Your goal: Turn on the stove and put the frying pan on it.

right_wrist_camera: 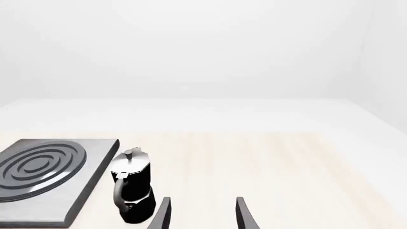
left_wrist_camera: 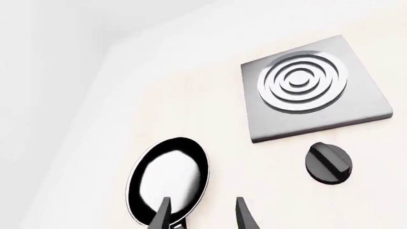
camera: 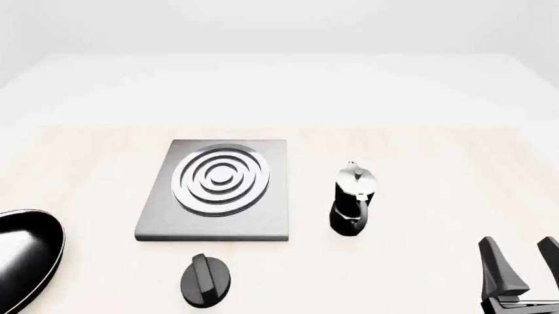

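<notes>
Black knob (camera: 206,280) sits nearest, left of the right gripper (camera: 522,261), both arms' jaws parted and empty. Frying pan (camera: 25,255) waits far left; grey stove (camera: 218,190) beyond. Turning the knob cleanly likely means straddling its ridge squarely.

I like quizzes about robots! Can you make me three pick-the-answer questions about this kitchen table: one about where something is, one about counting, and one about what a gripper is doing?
1. Where is the frying pan in the front view?
A. on the stove
B. at the table's left edge
C. beside the moka pot

2. How many knobs are on the table?
A. one
B. two
C. three

3. How is the right gripper?
A. shut on the pan
B. shut on the knob
C. open, holding nothing

Answers: 1 B, the stove is bare. 2 A, a single knob sits before the stove. 3 C, its fingers stand apart with only table between them.
</notes>
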You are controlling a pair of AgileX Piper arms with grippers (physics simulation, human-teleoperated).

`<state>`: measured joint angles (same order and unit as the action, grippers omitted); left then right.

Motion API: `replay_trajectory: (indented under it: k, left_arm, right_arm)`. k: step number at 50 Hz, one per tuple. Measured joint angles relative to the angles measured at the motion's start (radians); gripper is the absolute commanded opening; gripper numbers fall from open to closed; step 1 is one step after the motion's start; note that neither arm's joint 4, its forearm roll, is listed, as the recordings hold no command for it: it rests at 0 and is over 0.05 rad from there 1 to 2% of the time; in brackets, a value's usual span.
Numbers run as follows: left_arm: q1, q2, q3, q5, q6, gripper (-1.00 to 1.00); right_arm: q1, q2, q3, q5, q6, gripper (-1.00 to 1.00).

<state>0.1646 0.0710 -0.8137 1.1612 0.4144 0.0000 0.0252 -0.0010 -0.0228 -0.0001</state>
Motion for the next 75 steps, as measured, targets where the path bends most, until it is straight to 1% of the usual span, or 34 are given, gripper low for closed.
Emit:
replay_trajectory:
  k: [19,32,37,43,54,75]
  left_arm:
    - [0.195,0.042,-0.021,0.047,0.089,1.0]
    - [0.277,0.132,-0.087,0.055,0.165,1.0]
    - [0.299,0.157,-0.095,0.056,0.188,1.0]
    - [0.324,0.165,-0.062,0.049,0.215,1.0]
    - [0.349,0.156,0.006,0.05,0.243,1.0]
    - [0.366,0.132,0.093,0.048,0.244,1.0]
  right_arm:
    - [0.0,0.0,0.0,0.0,0.0,1.0]
    - [0.0,0.0,0.0,0.0,0.0,1.0]
    - [0.0,0.0,0.0,0.0,0.0,1.0]
    - [0.0,0.0,0.0,0.0,0.0,1.0]
    - [0.0,0.0,0.0,0.0,0.0,1.0]
    - [0.0,0.0,0.0,0.0,0.0,1.0]
